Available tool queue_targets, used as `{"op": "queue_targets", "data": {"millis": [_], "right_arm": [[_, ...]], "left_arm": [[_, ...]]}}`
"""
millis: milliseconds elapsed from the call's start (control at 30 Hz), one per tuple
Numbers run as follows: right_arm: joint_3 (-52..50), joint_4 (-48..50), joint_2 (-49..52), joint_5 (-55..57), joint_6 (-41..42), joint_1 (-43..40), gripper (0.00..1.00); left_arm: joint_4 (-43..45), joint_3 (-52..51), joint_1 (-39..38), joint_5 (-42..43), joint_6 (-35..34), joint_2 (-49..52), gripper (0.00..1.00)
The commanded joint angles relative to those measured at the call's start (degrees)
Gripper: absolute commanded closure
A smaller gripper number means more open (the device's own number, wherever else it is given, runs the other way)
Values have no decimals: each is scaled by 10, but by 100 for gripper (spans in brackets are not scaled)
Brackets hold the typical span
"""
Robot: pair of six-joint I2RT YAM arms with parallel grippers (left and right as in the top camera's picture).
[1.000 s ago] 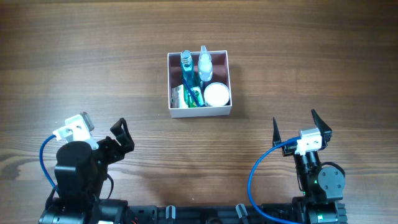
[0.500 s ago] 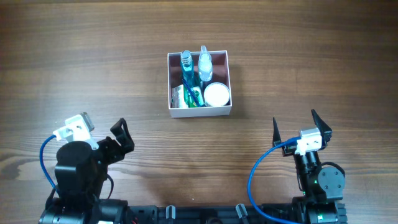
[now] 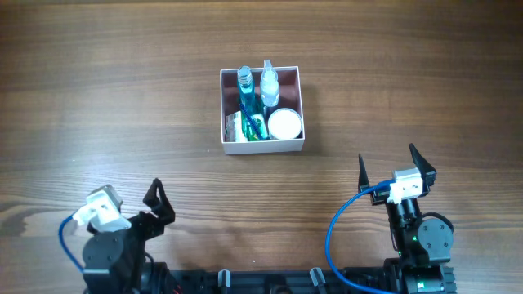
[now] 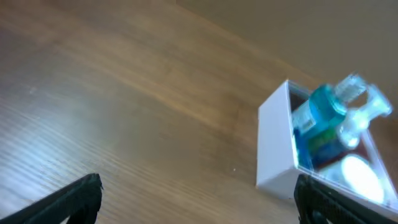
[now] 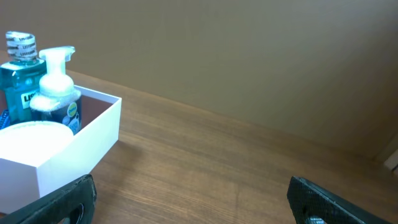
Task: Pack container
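Observation:
The container (image 3: 261,148) is a square white box with a dusty-pink inside, at the middle of the table. It holds a blue bottle (image 3: 244,82), a clear pump bottle (image 3: 270,82), a round white jar (image 3: 285,124) and a green packet (image 3: 236,126). My left gripper (image 3: 132,201) is open and empty near the front left edge, far from the box. My right gripper (image 3: 386,160) is open and empty at the front right. The left wrist view shows the box (image 4: 275,144) ahead to the right beyond the right jaw. The right wrist view shows it (image 5: 69,152) at the left, beyond the open jaws (image 5: 189,194).
The wooden table (image 3: 98,73) carries nothing else besides the box. Blue cables loop beside both arm bases at the front edge.
My left arm has drawn back toward the front edge of the table, its gripper still open. The right arm and the box have not moved.

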Motion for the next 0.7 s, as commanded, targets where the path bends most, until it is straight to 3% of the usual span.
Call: {"op": "queue_targets", "data": {"millis": [0, 167, 367, 667], "right_arm": [[-1, 2, 1, 10, -5, 2, 0], [-1, 2, 0, 10, -5, 2, 0], [-1, 2, 0, 10, -5, 2, 0], [-1, 2, 0, 10, -5, 2, 0]], "left_arm": [[88, -65, 4, 6, 19, -14, 0], [281, -151, 4, 68, 129, -17, 0], [418, -237, 4, 69, 139, -17, 0], [425, -252, -6, 82, 153, -17, 0]]}}
